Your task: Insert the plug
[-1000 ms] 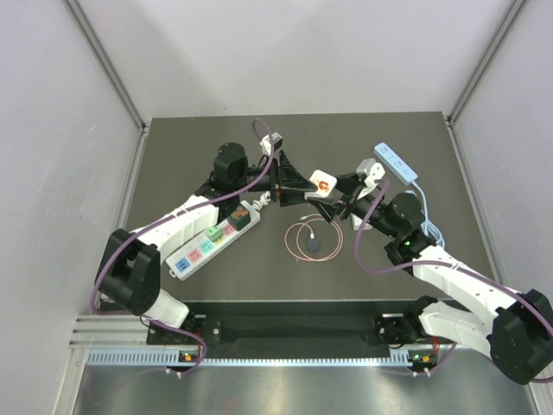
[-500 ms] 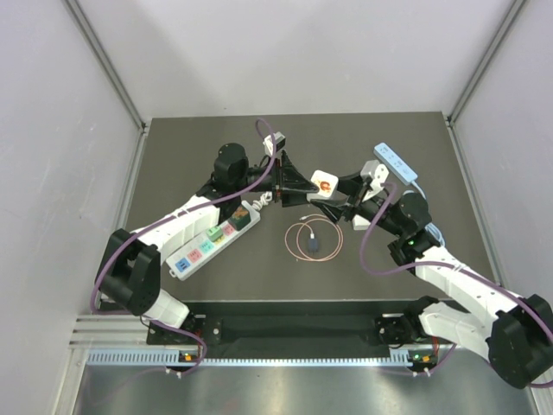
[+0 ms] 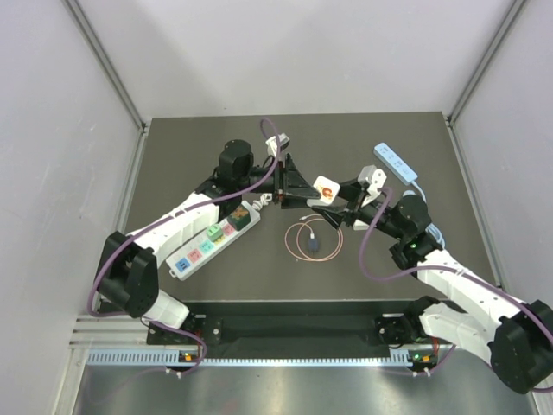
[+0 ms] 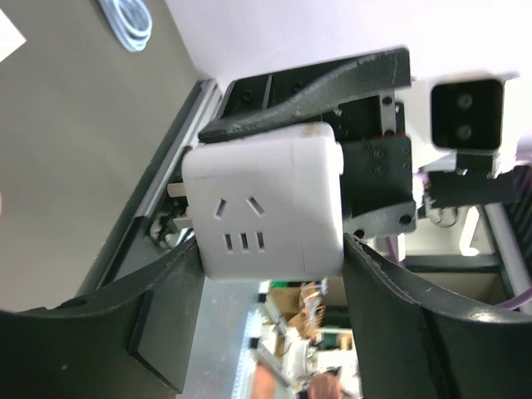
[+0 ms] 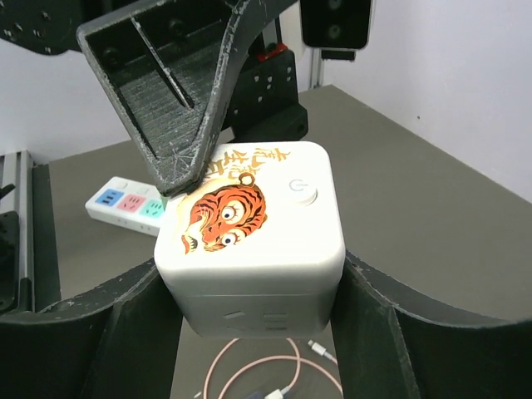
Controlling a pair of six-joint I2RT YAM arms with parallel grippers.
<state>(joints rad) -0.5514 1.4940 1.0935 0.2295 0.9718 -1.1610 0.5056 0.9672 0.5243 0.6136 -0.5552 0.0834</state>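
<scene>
Tiger-print cube adapter hangs mid-air over table centre, pinched by both L gripper and R gripper. Its prongs sit by L's finger. Multicolour power strip lies near-left of it, long axis diagonal; L arm nearer. Pink cable coil is just below and blue strip far right, neither in the way.

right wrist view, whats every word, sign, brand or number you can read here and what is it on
Gold characters above the tiger on the cube adapter: too stylised and small to read.
Power symbol, no words, on its round button.
Power strip: coloured sockets, no text readable.
No brand or number is legible anywhere in this view.
</scene>
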